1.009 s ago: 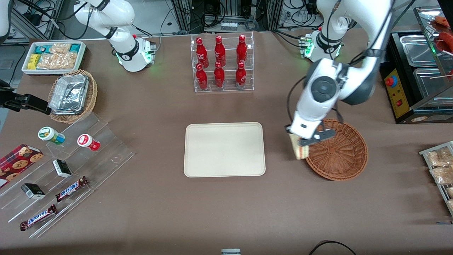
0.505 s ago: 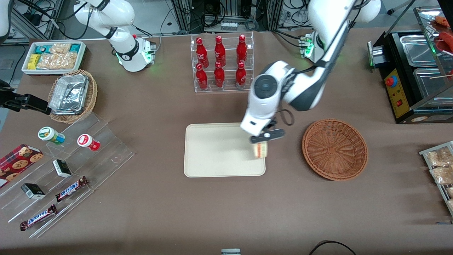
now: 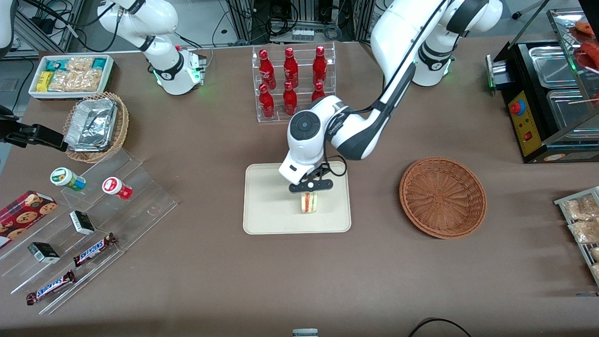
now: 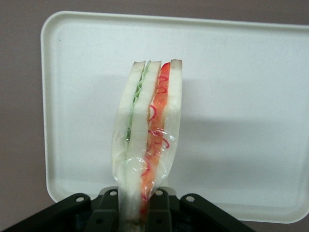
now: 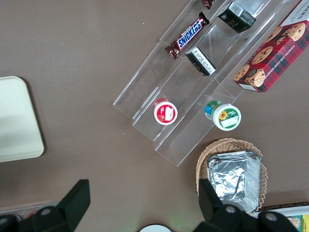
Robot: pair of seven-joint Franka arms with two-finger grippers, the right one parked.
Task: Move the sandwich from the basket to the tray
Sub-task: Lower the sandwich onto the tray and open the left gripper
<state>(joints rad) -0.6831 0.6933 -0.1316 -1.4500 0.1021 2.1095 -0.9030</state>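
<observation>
cream tray (image 3: 266, 206) sits under my end effector (image 3: 310, 193) in the front view, sandwich (image 3: 309, 202) pinched, woven basket (image 3: 442, 197) empty nearby. from the left wrist, the sandwich (image 4: 147, 130) hangs clamped above the tray (image 4: 241, 96); i judge lowering and release come next.

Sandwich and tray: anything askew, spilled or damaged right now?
Nothing stands out. The sandwich looks intact in its clear wrap, held by the gripper over the tray. The basket sits upright.
</observation>
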